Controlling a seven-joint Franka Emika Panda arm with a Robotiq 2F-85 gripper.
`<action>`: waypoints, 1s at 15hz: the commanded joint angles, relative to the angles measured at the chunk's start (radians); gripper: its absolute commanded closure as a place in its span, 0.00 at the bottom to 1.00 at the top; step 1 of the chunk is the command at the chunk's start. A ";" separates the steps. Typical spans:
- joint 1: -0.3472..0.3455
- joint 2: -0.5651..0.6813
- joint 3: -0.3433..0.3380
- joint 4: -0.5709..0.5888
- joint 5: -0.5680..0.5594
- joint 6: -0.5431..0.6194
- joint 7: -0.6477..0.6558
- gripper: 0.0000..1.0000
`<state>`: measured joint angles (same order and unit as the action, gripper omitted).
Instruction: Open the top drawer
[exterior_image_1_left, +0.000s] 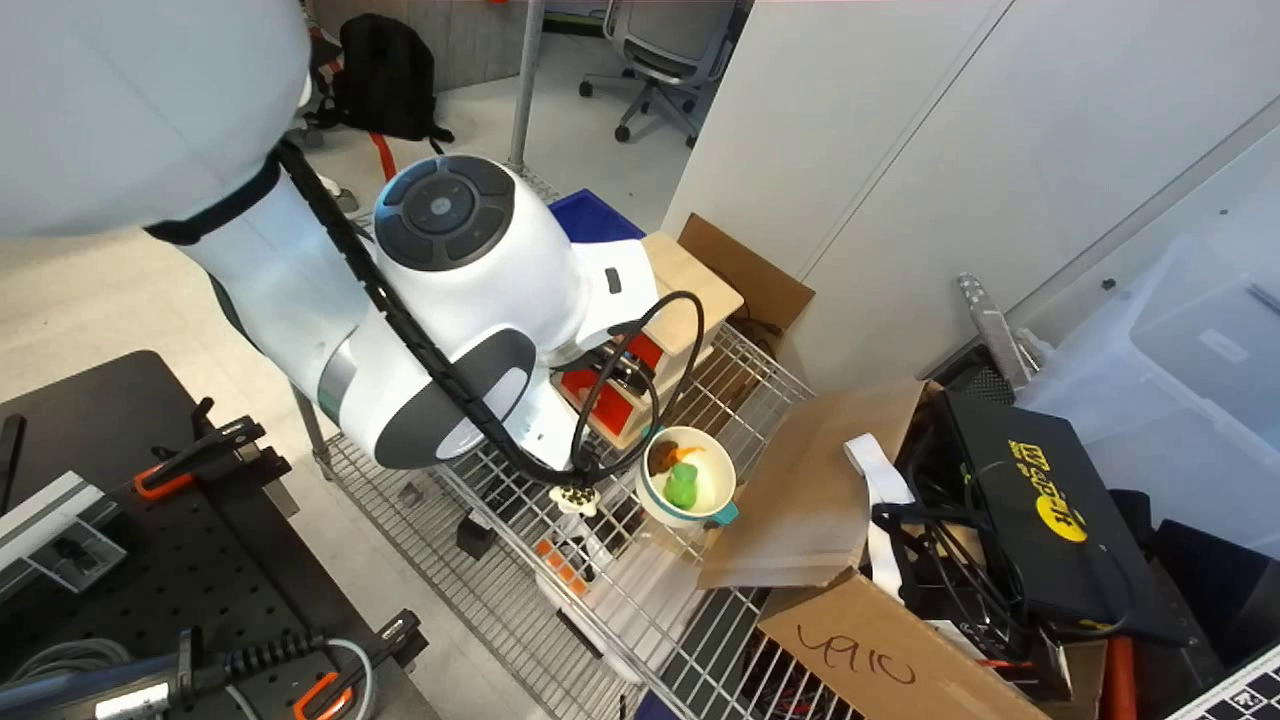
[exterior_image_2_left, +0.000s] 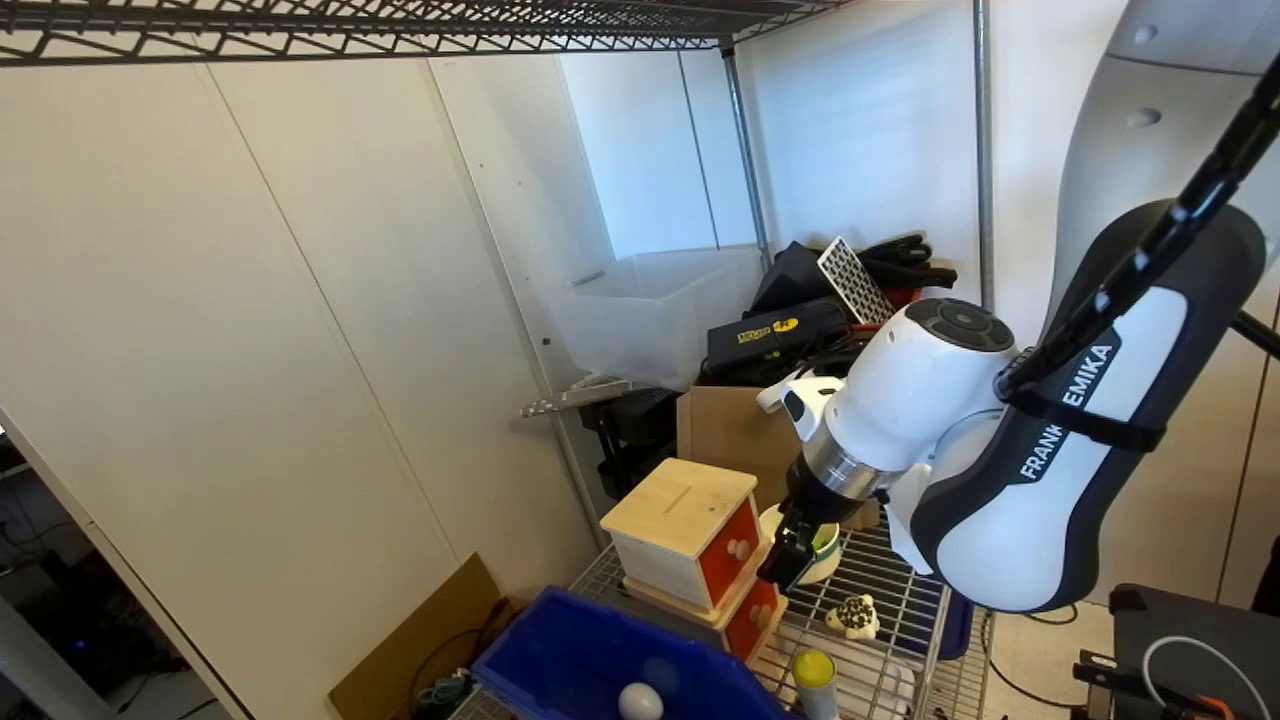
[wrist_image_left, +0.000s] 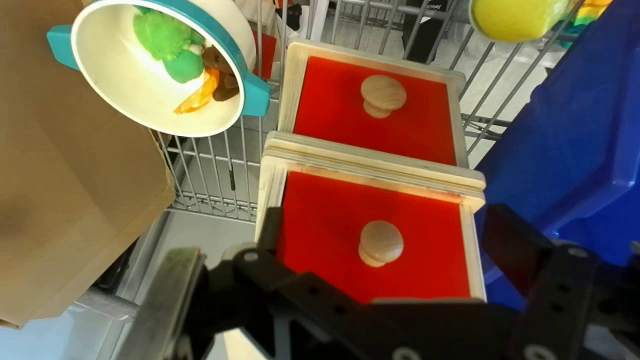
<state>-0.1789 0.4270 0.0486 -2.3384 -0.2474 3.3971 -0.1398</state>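
Red was seen on the front of the top drawer (exterior_image_2_left: 723, 560), which was set in a little wooden cabinet (exterior_image_2_left: 655, 565) on a wire shelf (exterior_image_2_left: 880, 575). It looked closed, right above the bottom drawer (wrist_image_left: 370, 131). In the wrist view it was shown underneath, since that view seemed to be upside down. The pincer (wrist_image_left: 386, 227) was spread wide, with nothing held. There, the round knob (wrist_image_left: 381, 241) was seen between its two fingers (wrist_image_left: 271, 232), but no touch could be made out.

The step in hand was judged to be lining up; the grab and the pull were yet to be done. Next, the pincer would have to be brought straight in around the knob and squeezed, without the strip of wood (wrist_image_left: 375, 170) between the drawers being bumped. Then a slow, straight pull would be needed, as the whole cabinet might be dragged along.
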 joint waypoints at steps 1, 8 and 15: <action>-0.030 -0.025 0.029 -0.019 0.012 0.002 0.048 0.00; -0.034 -0.027 0.049 -0.018 0.018 -0.031 0.155 0.00; 0.043 -0.021 -0.027 -0.019 0.083 0.018 0.092 0.00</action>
<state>-0.1641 0.4254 0.0460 -2.3418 -0.1916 3.4009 -0.0228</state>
